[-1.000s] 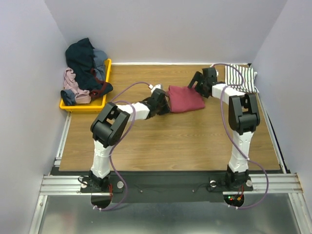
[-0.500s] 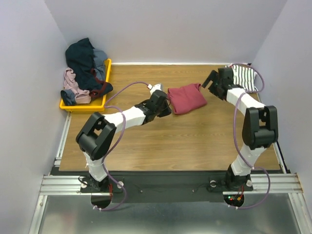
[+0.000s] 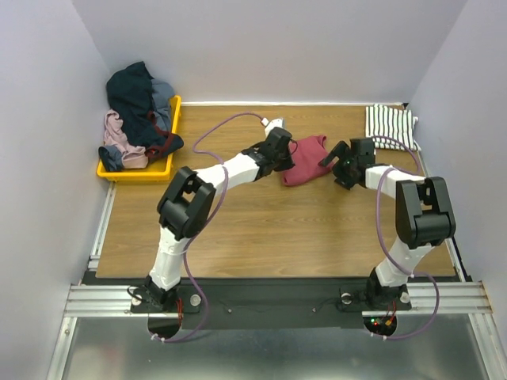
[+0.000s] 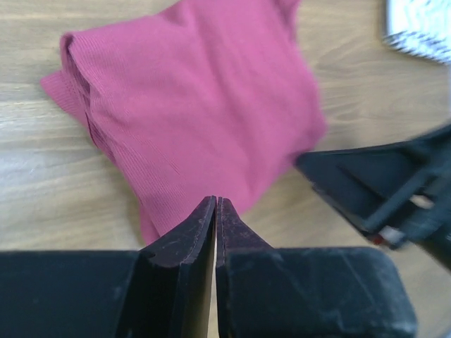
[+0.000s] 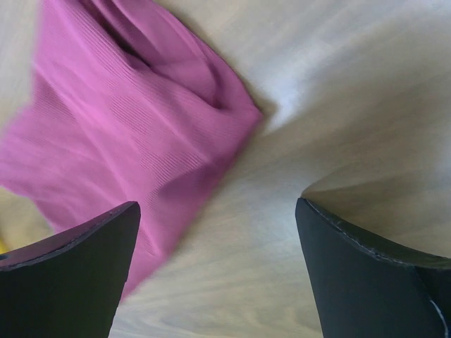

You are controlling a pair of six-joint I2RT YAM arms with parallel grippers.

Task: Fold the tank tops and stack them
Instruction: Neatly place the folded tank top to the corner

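The dark red tank top [image 3: 306, 159] lies folded in a small bundle mid-table, with one gripper at each side of it. My left gripper [image 3: 287, 153] is at its left edge. In the left wrist view its jaws are shut, tips [image 4: 215, 202] at the near edge of the red cloth [image 4: 197, 105], with no cloth showing between them. My right gripper [image 3: 331, 161] stands open at the top's right edge. In its wrist view [image 5: 217, 208] one finger [image 5: 77, 264] overlaps the red cloth [image 5: 120, 120] and the other is over bare wood. The striped tank top [image 3: 390, 125] lies folded at the back right corner.
A yellow tray [image 3: 136, 172] heaped with dark, blue and pink clothes [image 3: 139, 111] sits at the back left. Grey walls close in the table on three sides. The right arm's black gripper [image 4: 380, 183] shows low at the right of the left wrist view, close to the red top.
My right gripper has come away from the striped top and over to the red top's right edge. My left gripper pushed farther right and back, and the red top shifted and turned.
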